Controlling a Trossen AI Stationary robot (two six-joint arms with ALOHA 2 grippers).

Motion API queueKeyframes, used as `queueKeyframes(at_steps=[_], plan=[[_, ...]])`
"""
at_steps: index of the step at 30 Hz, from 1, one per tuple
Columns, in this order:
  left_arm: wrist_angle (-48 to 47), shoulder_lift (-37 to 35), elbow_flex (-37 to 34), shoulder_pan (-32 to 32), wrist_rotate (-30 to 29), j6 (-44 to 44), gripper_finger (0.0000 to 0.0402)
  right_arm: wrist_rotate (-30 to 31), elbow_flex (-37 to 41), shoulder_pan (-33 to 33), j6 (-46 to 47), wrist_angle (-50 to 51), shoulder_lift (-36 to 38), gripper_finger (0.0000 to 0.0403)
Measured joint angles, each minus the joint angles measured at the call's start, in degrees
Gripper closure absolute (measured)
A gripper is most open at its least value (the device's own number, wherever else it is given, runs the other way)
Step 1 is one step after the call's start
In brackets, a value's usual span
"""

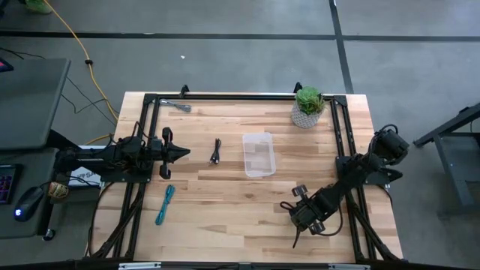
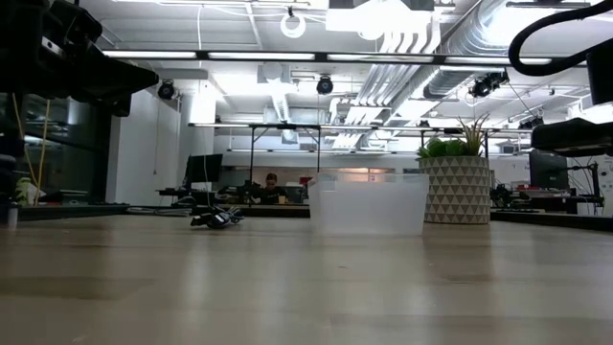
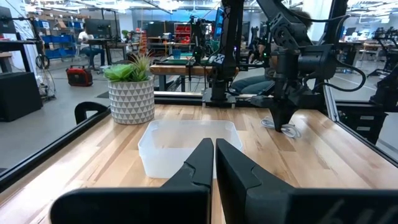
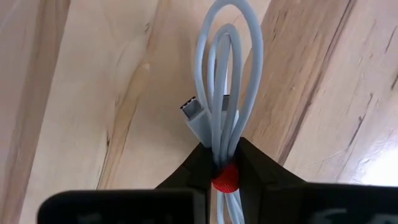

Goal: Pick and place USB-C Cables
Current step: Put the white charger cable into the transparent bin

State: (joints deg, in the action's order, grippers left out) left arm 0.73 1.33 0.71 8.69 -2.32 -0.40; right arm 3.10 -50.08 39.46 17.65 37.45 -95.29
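My right gripper (image 4: 224, 157) is at the table's near right (image 1: 298, 237), pointing down, shut on the red-and-white cable (image 4: 227, 74), a pale looped bundle with a red tie. My left gripper (image 1: 182, 152) hovers shut at mid-left, and its wrist view (image 3: 213, 152) looks across at the clear tub (image 3: 186, 146). The black cable (image 1: 216, 152) lies flat just beyond its tips. The teal-blue cable (image 1: 165, 204) lies on the table near the left front. The silvery grey cable (image 1: 180, 105) lies at the far left edge. My right gripper pinches the red-and-white cable at its red tie (image 4: 225, 177), between the two fingers. The fingers come from above, pointing down. The loops and the plug (image 4: 194, 115) stick out past the fingertips. In the left wrist view the loops (image 3: 285, 129) lie on the table.
The clear tub (image 1: 259, 154) stands at the table's middle. A potted plant (image 1: 308, 105) in a patterned pot stands at the far right. A black frame rail (image 1: 225, 96) borders the table. Bare wood lies between the tub and my right gripper.
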Motion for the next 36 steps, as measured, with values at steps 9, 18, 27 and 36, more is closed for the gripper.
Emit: queueKeyframes(at_steps=[9,18,27,36], plan=[[0.0,0.0,0.0,0.0,0.0,0.0,0.0401,-0.2,0.1,0.0,0.5,0.9,1.5,0.0377],[0.0,0.0,0.0,0.0,0.0,0.0,0.0401,6.4,0.0,0.0,4.4,2.0,13.4,0.0377],[0.0,0.0,0.0,0.0,0.0,0.0,0.0401,14.6,0.0,1.9,8.0,0.7,28.3,0.0377],[0.0,0.0,0.0,0.0,0.0,0.0,0.0401,24.4,-0.1,6.1,11.0,0.5,31.3,0.0377]])
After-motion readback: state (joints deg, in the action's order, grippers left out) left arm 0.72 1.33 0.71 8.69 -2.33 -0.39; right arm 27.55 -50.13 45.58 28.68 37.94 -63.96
